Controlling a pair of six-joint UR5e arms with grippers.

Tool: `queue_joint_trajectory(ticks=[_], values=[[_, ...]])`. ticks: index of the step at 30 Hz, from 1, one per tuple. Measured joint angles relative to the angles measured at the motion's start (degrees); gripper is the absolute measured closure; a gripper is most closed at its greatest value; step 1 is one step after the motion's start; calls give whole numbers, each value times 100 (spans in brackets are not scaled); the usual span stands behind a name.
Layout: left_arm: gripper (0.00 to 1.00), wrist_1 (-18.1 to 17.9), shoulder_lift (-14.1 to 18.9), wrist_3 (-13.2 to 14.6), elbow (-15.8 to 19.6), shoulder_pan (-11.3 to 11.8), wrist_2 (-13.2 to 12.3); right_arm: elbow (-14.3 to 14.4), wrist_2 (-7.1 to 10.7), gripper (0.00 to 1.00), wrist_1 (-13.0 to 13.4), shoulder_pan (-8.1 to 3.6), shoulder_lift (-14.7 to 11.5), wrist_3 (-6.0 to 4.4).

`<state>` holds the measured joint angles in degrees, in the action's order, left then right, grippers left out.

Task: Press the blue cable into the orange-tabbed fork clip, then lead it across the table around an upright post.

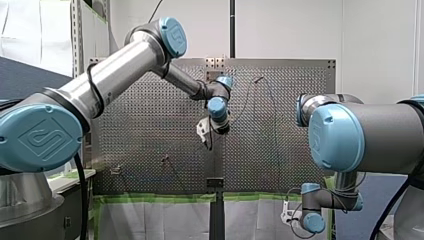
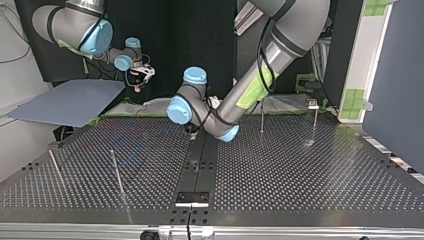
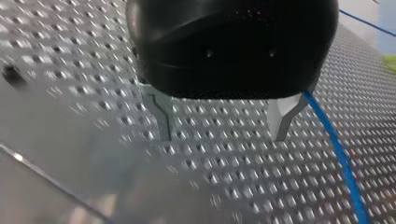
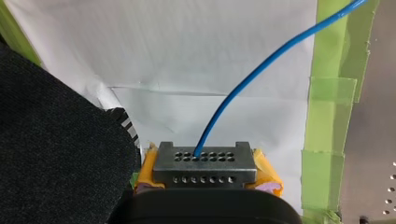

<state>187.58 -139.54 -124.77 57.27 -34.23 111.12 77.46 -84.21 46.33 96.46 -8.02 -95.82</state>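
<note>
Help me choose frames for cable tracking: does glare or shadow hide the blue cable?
Left wrist view: blue cable stands out on the shiny table, beside my left gripper. Right wrist view: evenly lit, cable plain against white sheet, running from my right gripper. Top view: table reflections obscure it.

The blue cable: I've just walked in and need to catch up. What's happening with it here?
My left gripper hangs open low over the perforated table, holding nothing. The blue cable runs just beside one of its fingers. My right gripper, out past the table's edge, is shut on a metal block with rows of holes, held between its yellow pads, and that cable rises from one of the holes.
</note>
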Motion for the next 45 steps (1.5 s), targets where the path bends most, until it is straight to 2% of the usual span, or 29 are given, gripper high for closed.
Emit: queue_joint_trajectory(ticks=[8,15,23,29,38,45], values=[[0,-333,-21,345,371,244,1,-3,-7,100,-3,19,8,4],[0,-439,-20,415,674,390,73,-1,-33,100,-9,41,14,8],[0,-772,-20,563,1059,668,-18,-2,-40,100,-1,57,20,16],[0,-971,-16,667,1346,713,-34,-4,-43,100,-6,73,22,17],[0,-795,-16,721,1776,729,-32,-3,-44,100,-6,79,23,17],[0,-847,-15,753,2027,750,-34,-4,-44,100,6,79,23,14]])
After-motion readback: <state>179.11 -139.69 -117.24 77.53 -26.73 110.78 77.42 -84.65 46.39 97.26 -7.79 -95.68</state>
